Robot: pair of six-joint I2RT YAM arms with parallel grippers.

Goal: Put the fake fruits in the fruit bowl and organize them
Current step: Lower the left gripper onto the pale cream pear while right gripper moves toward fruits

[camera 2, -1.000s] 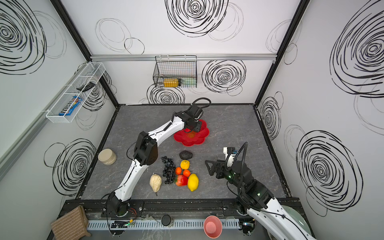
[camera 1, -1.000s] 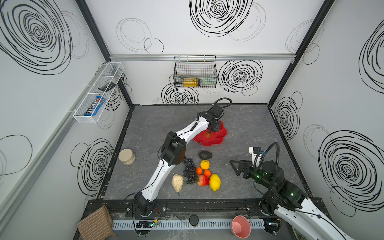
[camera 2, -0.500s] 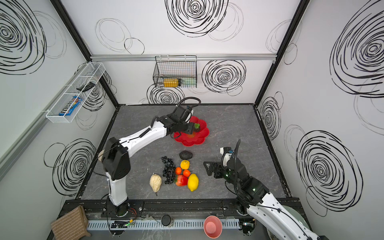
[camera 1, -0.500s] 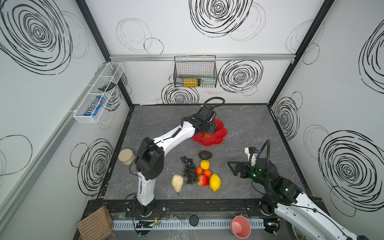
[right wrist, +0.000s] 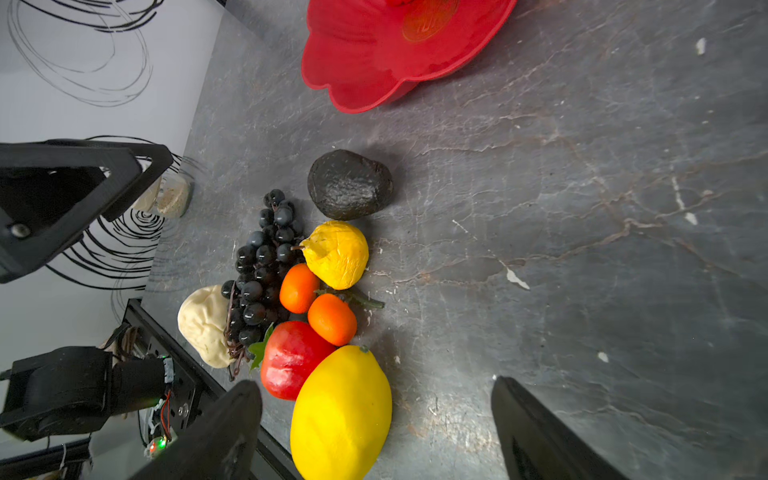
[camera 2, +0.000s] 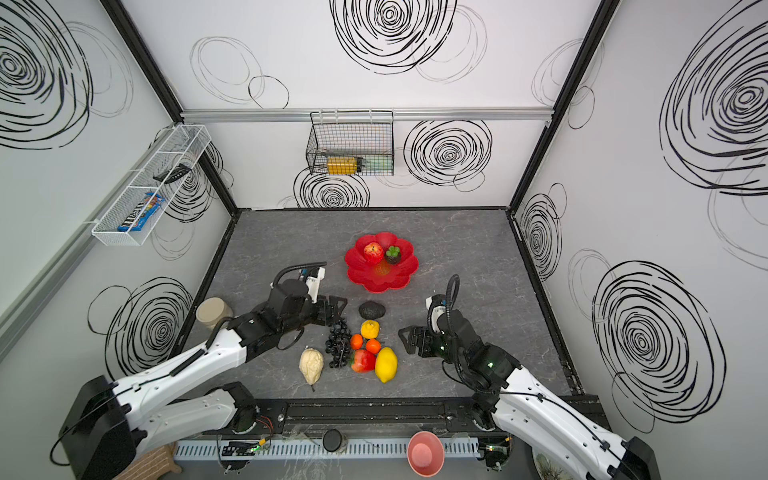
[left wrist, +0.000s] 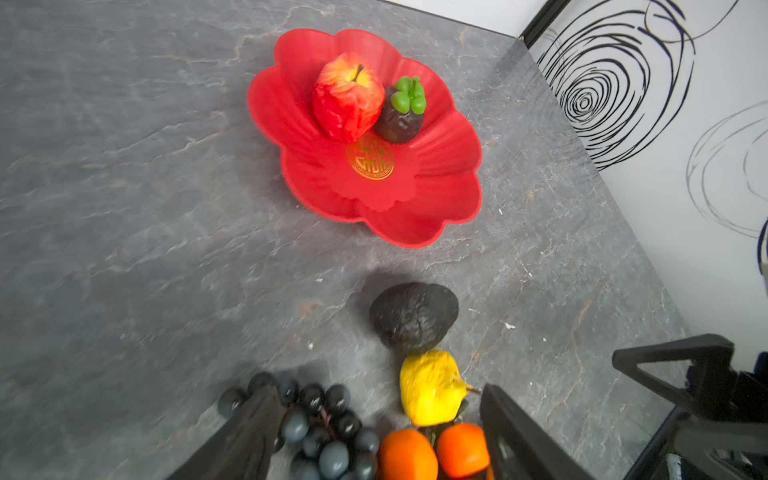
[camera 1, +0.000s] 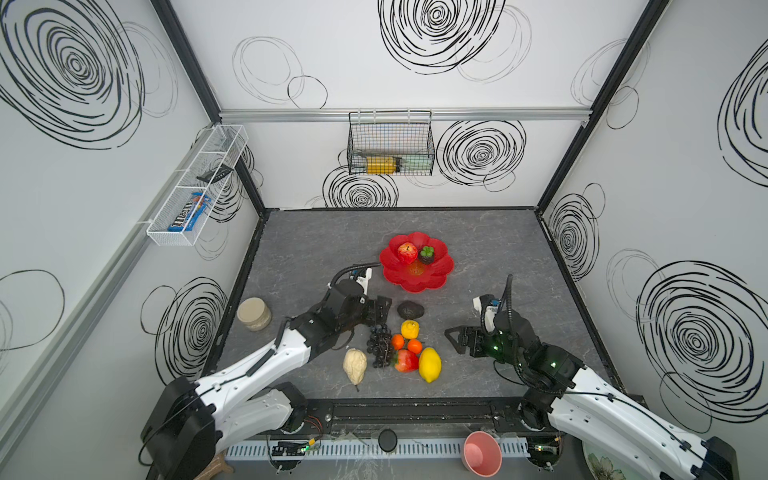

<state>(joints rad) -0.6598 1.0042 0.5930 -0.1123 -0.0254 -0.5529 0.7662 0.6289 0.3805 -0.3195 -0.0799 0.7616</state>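
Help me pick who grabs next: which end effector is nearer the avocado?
Left. The left end effector sits close beside the avocado, on its left in a top view; the right end effector is farther, off to its right.

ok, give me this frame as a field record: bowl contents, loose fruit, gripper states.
bowl: fruit bowl holds red apple and mangosteen
loose on table: avocado, small lemon, two oranges, red fruit with a green leaf, large lemon, grape bunch, cream fruit
left gripper: open, empty, by the grape bunch
right gripper: open, empty, right of the loose fruit
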